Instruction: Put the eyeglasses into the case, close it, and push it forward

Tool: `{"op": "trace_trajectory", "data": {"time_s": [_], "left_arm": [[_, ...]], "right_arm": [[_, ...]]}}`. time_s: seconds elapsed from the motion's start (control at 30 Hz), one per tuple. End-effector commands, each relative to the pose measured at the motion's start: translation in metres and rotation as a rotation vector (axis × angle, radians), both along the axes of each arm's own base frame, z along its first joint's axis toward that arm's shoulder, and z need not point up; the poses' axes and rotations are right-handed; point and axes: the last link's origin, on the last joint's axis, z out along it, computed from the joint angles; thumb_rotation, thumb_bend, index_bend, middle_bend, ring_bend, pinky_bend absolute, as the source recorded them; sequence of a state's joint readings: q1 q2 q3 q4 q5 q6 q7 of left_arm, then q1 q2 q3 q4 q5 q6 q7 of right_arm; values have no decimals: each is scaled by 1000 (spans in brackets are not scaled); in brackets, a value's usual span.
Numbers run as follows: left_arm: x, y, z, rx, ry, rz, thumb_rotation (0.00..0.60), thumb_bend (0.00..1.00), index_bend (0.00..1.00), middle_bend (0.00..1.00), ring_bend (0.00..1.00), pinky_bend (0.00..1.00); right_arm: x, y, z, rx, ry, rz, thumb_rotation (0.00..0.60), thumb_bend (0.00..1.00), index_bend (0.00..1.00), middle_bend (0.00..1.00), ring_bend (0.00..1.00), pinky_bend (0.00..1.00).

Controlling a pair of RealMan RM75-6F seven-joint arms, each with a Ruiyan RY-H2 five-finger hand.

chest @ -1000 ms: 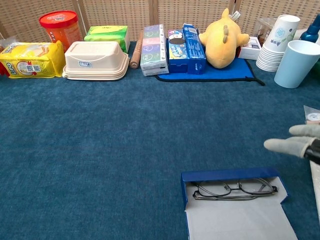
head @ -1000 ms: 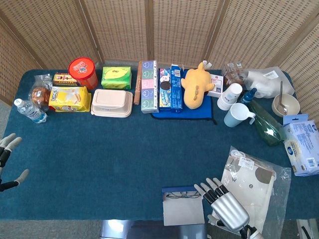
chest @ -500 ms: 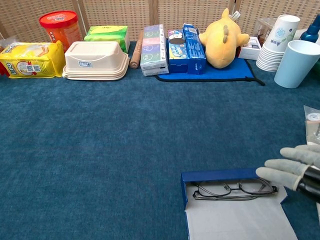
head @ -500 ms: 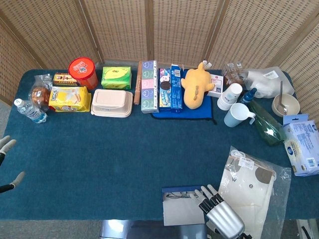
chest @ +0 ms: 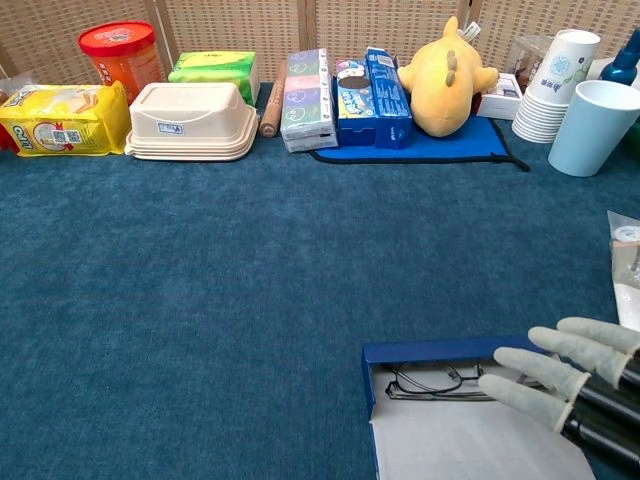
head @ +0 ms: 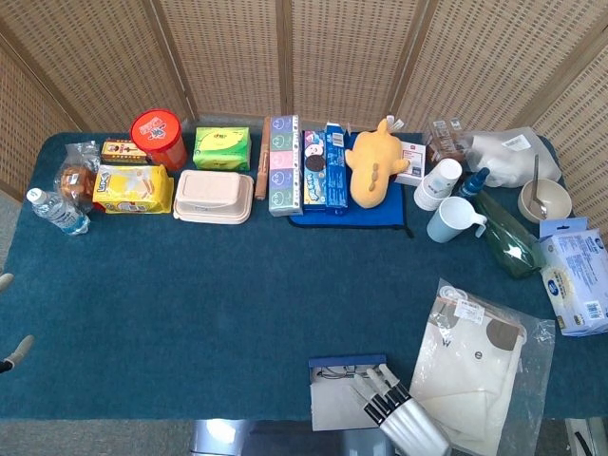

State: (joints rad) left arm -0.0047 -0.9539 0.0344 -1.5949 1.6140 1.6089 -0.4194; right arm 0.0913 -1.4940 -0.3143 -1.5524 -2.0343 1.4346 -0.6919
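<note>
Item: thin dark wire-framed eyeglasses (chest: 440, 381) — lying flat inside the open blue rectangular case with pale grey lining (chest: 455, 352), along its far wall; right lens partly hidden under your fingers. Case sits at the near edge of the blue-carpeted counter (chest: 250, 290), lid flap open toward you.

Item: your right hand (chest: 565, 385) — extended over the right half of the case, pale fingers (chest: 525, 398) stretched out and spread, grasping nothing; fingertips lie above the eyeglasses' right side; whether they touch the frame cannot be told. In the head view the same hand (head: 394, 415) reaches over the case (head: 348, 362) from the lower edge.

Item: your left hand (head: 11, 350) — only fingertips visible at the far left edge of the head view, off the counter; you cannot tell whether it is released or clenched.

Far row, left to right: yellow snack packet, red cylindrical tin (chest: 122, 52), beige lidded plastic box (chest: 192, 120), green packet (chest: 213, 67), pastel tissue pack (chest: 307, 98), blue biscuit box (chest: 370, 82), yellow plush toy (chest: 445, 75) on a blue mat, stack of paper cups (chest: 555, 85), light blue mug (chest: 592, 125)
</note>
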Motion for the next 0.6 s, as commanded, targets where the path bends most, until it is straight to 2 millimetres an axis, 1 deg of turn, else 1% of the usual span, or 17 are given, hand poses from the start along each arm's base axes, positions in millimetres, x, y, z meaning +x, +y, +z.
{"op": "trace_trajectory", "data": {"time_s": [0.03, 0.17, 0.4, 0.6], "left_arm": [[-1, -3, 2, 1, -1, -2, 600, 283, 0, 0, 0, 0], [-3, -6, 3, 2, -7, -6, 600, 283, 0, 0, 0, 0], [-7, -13, 6, 1, -10, -9, 600, 284, 0, 0, 0, 0], [-11, -20, 7, 0, -12, -9, 600, 282, 0, 0, 0, 0]], "right_arm": [[2, 4, -2, -10, -12, 4, 556, 191, 0, 60, 0, 123], [5, 9, -6, -14, -18, 15, 554, 191, 0, 53, 0, 124], [4, 17, -17, -2, -23, 11, 556, 190, 0, 44, 0, 123], [-1, 20, -28, 11, -34, -6, 554, 188, 0, 40, 0, 123]]}}
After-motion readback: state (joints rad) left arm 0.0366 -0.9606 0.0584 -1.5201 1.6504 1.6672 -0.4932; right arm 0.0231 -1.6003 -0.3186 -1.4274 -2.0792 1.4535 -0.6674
